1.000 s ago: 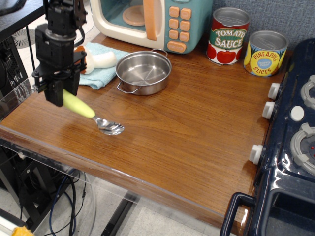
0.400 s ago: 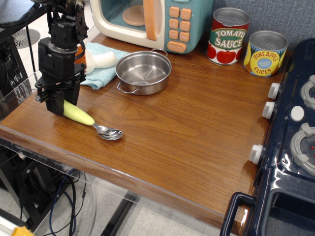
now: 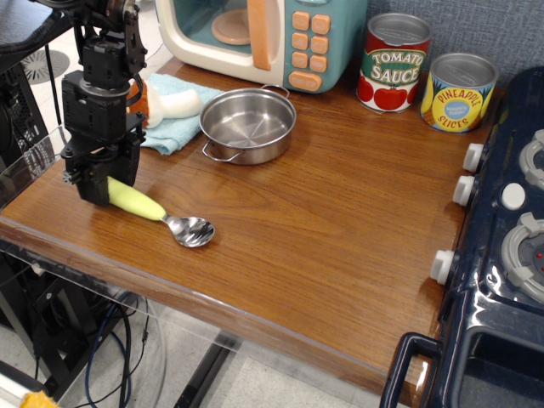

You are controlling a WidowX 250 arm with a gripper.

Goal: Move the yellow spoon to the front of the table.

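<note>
Yellow spoon (image 3: 157,214) lies on the desk (image 3: 323,229) near its front-left edge, metal bowl pointing right, lime handle running up-left into the claw (image 3: 100,189). Claw is low over the handle's far end, black fingers either side of it; cannot tell whether it is clamped on the handle or let go, since the contact is hidden behind the claw body. Spoon bowl rests flat on the wood.

Behind the spoon: steel pot (image 3: 247,124), upright, with side handles. Left of the pot is a light blue cloth (image 3: 174,127) with a white object (image 3: 174,104) on it, partly hidden by the arm. At the back, a toy microwave (image 3: 263,38), then a tomato sauce can (image 3: 394,62) and a pineapple slices can (image 3: 458,92) side by side. Dark blue toy stove (image 3: 501,255) at the right edge of the desk, white knobs facing left.
</note>
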